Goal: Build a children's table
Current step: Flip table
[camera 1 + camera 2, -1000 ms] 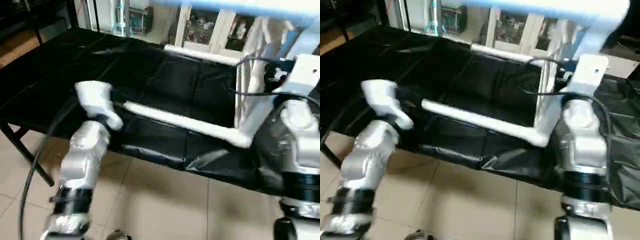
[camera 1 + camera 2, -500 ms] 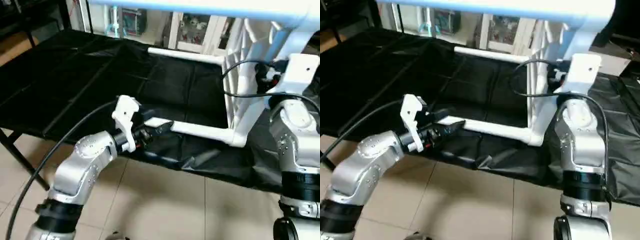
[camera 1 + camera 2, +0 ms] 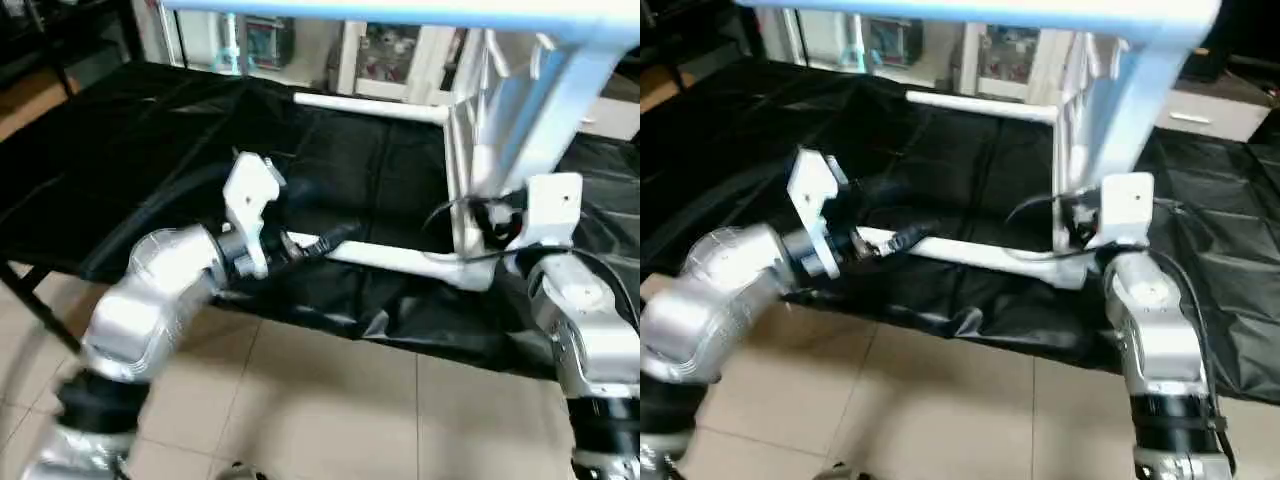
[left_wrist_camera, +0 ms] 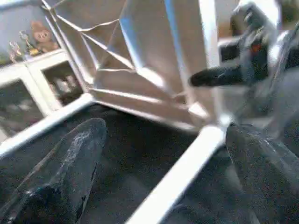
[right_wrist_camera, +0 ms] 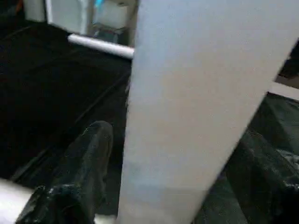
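The children's table top (image 3: 468, 130) stands on its edge on the black cloth, ribbed underside toward me, with white legs sticking out of it. My left gripper (image 3: 325, 241) is at the free end of the lower leg (image 3: 400, 258). In the left wrist view its fingers (image 4: 74, 168) stand wide apart on either side of that leg (image 4: 177, 172), so it is open. My right gripper (image 5: 173, 135) straddles the top's slanting edge near its lower corner. Its fingers (image 5: 84, 168) are spread, with a gap to the edge (image 5: 187, 93).
A black cloth covers the work table (image 3: 120, 150), whose front edge runs just under the lower leg, with tiled floor (image 3: 320, 400) below. Another leg (image 3: 370, 107) lies along the cloth farther back. An upper leg (image 3: 400, 12) spans overhead. Cabinets (image 3: 390, 50) stand behind.
My left arm swung in from the left to the lower leg's end. Both grippers have spread wider. My right wrist has come lower along the table top's slanting edge.
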You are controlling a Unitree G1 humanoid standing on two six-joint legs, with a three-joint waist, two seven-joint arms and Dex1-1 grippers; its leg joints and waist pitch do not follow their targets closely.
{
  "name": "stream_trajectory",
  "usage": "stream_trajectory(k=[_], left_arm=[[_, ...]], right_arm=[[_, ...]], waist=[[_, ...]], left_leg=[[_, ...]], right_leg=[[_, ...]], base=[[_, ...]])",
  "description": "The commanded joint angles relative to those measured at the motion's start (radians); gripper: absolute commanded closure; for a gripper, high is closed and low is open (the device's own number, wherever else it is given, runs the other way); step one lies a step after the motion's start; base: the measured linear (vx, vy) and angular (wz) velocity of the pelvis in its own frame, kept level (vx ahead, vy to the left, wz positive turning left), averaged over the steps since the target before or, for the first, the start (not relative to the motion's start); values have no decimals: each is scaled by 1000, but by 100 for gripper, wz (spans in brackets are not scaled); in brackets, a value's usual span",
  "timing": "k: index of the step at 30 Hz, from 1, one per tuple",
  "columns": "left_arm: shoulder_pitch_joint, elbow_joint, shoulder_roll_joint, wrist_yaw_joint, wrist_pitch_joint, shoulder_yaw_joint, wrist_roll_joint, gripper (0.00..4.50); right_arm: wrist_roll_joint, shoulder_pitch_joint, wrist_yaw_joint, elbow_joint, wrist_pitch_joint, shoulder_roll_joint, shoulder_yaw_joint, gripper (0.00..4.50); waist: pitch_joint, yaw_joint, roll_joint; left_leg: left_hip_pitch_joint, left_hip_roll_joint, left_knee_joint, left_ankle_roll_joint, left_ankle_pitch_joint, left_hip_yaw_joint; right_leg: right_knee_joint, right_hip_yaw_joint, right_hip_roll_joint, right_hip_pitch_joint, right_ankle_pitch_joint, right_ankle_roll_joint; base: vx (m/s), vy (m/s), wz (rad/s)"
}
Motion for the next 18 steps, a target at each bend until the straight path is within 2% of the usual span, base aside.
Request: stream_trajectory(k=[1, 3, 4, 5, 6, 7, 10, 11, 12, 13, 14, 15, 16, 17, 18], left_arm=[[-34, -26, 25, -29, -50, -25, 57, 0], [-42, -26, 34, -29, -69, -29, 76, 0], [-56, -26, 46, -26, -107, -31, 100, 0], [-56, -26, 46, -26, -107, -31, 100, 0], [-73, -21, 47, -22, -129, -24, 111, 0], [-76, -19, 47, -22, -134, -24, 114, 0], [-90, -12, 44, -22, -155, -20, 118, 0], [-124, 2, 31, -34, -176, -5, 96, 0], [-143, 11, 28, -38, -195, -2, 99, 0], [-144, 12, 28, -38, -196, -2, 99, 0], [-166, 30, 30, -46, -224, -5, 113, 0], [-175, 37, 32, -45, -245, -7, 122, 0], [-175, 37, 32, -45, -245, -7, 122, 0], [-186, 45, 32, -44, -258, -6, 127, 0], [-210, 58, 36, -45, -296, -4, 142, 0]], right_arm=[[47, 29, 51, -79, 49, -18, 11, 53], [72, 42, 65, -111, 62, -21, 4, 43], [103, 71, 93, -186, 71, -42, -21, 34], [103, 71, 93, -186, 71, -42, -21, 26], [129, 93, 136, -240, 89, -70, -37, 26], [130, 96, 142, -245, 92, -74, -38, 26], [135, 109, 163, -273, 104, -95, -42, 26], [160, 162, 262, -363, 132, -178, -15, 26], [151, 203, 329, -416, 124, -244, 15, 26], [151, 205, 333, -419, 123, -248, 17, 26], [174, 260, 403, -478, 145, -315, 23, 26], [189, 284, 423, -499, 154, -336, 7, 26], [189, 284, 423, -499, 154, -336, 7, 26], [208, 304, 442, -517, 167, -354, -13, 26], [240, 341, 483, -551, 184, -387, -55, 26]], waist=[[-68, 9, 8], [-70, 10, 10], [-69, 9, 25], [-69, 10, 20], [-70, 10, 27], [-71, 12, 23], [-66, 18, 20], [-65, 17, 46], [-66, 23, 29], [-63, 25, 29], [-63, 30, 40], [-64, 36, 45], [-64, 36, 40], [-62, 37, 41], [-63, 42, 44]], left_leg=[[28, 43, -88, -48, -182, -20], [27, 43, -86, -46, -156, -21], [25, 42, -86, -49, -156, -23], [27, 44, -86, -48, -162, -21], [26, 42, -84, -43, -156, -20], [29, 43, -82, -40, -157, -19], [27, 43, -84, -37, -173, -18], [29, 43, -85, -50, -208, -21], [35, 46, -83, -47, -227, -20], [32, 46, -85, -39, -229, -19], [27, 46, -84, -27, -228, -21], [29, 48, -82, -21, -233, -24], [27, 47, -83, -16, -233, -22], [25, 47, -85, -18, -240, -24], [28, 48, -85, -19, -255, -25]], right_leg=[[-67, 26, -51, 38, -65, -137], [-62, 24, -51, 39, -25, -156], [-60, 24, -51, 39, -16, -161], [-65, 24, -50, 40, -11, -160], [-60, 25, -50, 41, 14, -172], [-62, 25, -51, 41, 17, -174], [-65, 26, -55, 42, -30, -187], [-67, 26, -53, 39, -68, -185], [-71, 27, -52, 44, -73, -178], [-74, 30, -53, 45, -78, -172], [-75, 31, -56, 46, -83, -166], [-75, 31, -59, 44, -96, -164], [-79, 31, -60, 45, -105, -163], [-81, 31, -60, 44, -134, -162], [-83, 31, -62, 44, -171, -159]], base=[[0, 0, 0], [0, 0, 0], [0, 0, 0], [0, 0, 0], [0, 0, 0], [0, 0, 0], [0, 0, 0], [0, 0, 0], [0, 0, 0], [0, 0, 0], [0, 0, 0], [0, 0, 0], [0, 0, 0], [0, 0, 0], [0, 0, 0]])
